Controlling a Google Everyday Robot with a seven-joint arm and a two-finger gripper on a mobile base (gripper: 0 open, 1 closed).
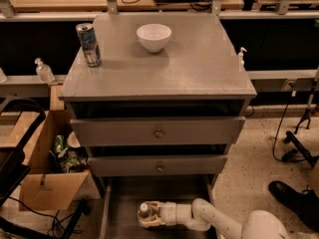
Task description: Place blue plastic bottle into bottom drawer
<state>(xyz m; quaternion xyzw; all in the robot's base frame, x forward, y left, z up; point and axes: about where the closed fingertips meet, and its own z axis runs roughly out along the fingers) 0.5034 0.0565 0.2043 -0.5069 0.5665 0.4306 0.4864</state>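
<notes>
1. I see a can on the counter, at its left.
2. In the bottom drawer, whose front is cut off, the gripper has its jaws clamped around the blue plastic bottle, which is mostly hidden.
3. A white bowl sits further right.

- Warm overhead light lands on the cabinet top, high above the gripper, leaving a soft sheen.
- Down in the shadowed bottom drawer, the gripper's pale shell glows brightest, clasped round the blue plastic bottle.
- Black gaps just above the gripper, under each drawer front.
- Left of the gripper, the cardboard box sits dim.
</notes>
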